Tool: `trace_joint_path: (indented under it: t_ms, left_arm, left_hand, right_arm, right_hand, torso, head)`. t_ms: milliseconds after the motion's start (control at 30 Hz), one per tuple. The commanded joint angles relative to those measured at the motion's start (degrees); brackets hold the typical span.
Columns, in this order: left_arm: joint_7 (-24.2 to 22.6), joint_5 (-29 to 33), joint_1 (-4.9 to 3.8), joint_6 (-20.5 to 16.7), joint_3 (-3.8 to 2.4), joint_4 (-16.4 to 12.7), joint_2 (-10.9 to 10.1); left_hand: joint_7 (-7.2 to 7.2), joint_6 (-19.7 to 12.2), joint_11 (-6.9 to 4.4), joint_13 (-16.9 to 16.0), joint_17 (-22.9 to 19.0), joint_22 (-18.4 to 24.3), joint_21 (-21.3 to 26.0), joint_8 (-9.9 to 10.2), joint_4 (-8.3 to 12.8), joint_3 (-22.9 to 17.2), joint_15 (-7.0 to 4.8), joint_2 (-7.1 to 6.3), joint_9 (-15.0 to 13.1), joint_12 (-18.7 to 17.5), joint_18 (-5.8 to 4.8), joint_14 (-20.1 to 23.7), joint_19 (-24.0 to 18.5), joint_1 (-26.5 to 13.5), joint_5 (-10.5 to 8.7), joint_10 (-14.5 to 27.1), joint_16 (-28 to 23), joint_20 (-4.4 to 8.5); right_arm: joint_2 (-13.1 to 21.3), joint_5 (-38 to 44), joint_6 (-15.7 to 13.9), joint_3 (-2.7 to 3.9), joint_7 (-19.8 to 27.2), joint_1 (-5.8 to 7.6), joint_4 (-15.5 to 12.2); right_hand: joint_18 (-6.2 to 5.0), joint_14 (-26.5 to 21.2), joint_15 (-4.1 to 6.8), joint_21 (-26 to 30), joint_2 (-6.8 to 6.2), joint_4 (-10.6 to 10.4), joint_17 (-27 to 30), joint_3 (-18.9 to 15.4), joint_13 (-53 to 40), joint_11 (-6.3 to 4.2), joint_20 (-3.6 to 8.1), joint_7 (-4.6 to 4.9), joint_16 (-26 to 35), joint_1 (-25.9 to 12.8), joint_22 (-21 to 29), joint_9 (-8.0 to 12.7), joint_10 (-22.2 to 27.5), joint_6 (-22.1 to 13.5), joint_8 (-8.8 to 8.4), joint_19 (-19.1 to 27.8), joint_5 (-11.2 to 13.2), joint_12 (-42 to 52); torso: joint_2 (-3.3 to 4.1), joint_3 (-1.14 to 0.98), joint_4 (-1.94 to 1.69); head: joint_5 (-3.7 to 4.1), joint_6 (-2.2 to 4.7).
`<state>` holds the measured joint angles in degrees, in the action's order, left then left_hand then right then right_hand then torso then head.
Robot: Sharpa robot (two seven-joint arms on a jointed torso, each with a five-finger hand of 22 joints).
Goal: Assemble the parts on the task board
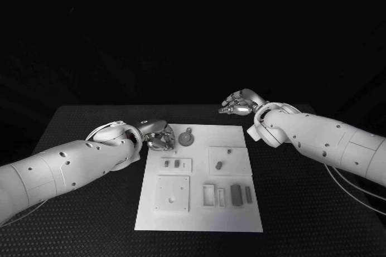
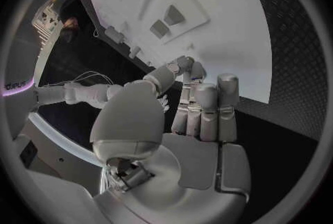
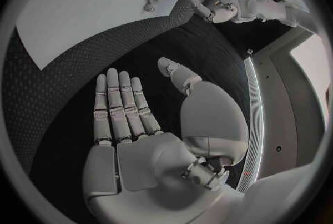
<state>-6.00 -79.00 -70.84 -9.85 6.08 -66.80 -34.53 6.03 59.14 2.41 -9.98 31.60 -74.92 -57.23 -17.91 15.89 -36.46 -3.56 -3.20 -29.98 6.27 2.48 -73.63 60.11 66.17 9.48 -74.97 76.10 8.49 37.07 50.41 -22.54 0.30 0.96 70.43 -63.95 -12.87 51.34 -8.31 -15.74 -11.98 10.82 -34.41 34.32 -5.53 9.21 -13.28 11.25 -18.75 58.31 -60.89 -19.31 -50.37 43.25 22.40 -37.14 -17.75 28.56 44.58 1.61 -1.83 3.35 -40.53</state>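
The task board (image 1: 201, 179) lies flat in the middle of the black table (image 1: 88, 212); everything else is easy to place from it. The small grey parts (image 1: 236, 194) rest on top of it, some lying in shallow beds, and a round part (image 1: 187, 138) sits near its far edge. None of them looks joined up yet, so I think the job has hardly begun.

The left hand (image 1: 158, 139) hangs over the board's far left corner, close to the round part; its fingers (image 2: 206, 110) are curled and most likely holding something — maybe it is getting ready to reach in. The right hand (image 1: 239, 103) floats past the board's far right corner, over bare table; its fingers (image 3: 121, 107) are part open and loosely curved, holding nothing.
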Motion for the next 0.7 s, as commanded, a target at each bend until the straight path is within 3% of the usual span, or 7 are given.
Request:
trace_joint_path:
  t_ms: [33,700]
  left_arm:
    - [-0.2,0.8,0.0,1.1,0.0,-0.1,0.3]
    - [0.2,0.8,0.13,3.0,0.4,0.8,1.2]
  left_hand:
    - [-0.01,0.2,-0.02,-0.1,-0.1,-0.8,-0.2,-0.3,0.0,-0.5,-0.56,0.41,0.0,0.2,5.98,0.0,0.1,-0.3,0.31,-0.5,0.2,0.64]
    - [0.0,0.2,-0.02,-0.1,-0.1,-0.8,-0.1,-0.3,0.0,-0.6,-0.56,0.47,0.0,0.1,5.92,0.0,0.0,-0.4,0.3,-0.5,0.2,0.69]
  right_arm:
    - [0.0,0.2,0.5,0.02,0.6,-0.01,-0.1]
    - [-0.1,0.2,0.5,0.02,0.6,-0.01,-0.1]
  right_hand:
    - [-0.48,-0.3,-0.03,0.2,-0.31,0.0,0.1,-0.3,0.1,0.16,-0.11,0.67,0.1,0.1,-0.1,0.1,0.1,-0.3,0.35,0.3,-0.2,-0.1]
    - [-0.49,-0.3,-0.04,0.3,-0.29,0.0,0.1,-0.3,0.2,0.16,-0.12,0.68,0.0,0.2,-0.2,0.1,0.1,-0.3,0.38,0.2,-0.3,-0.1]
  torso:
    - [-0.02,-0.03,0.0]
    - [-0.01,-0.02,0.03]
  head:
    - [0.03,-0.07]
    - [0.14,-0.37]
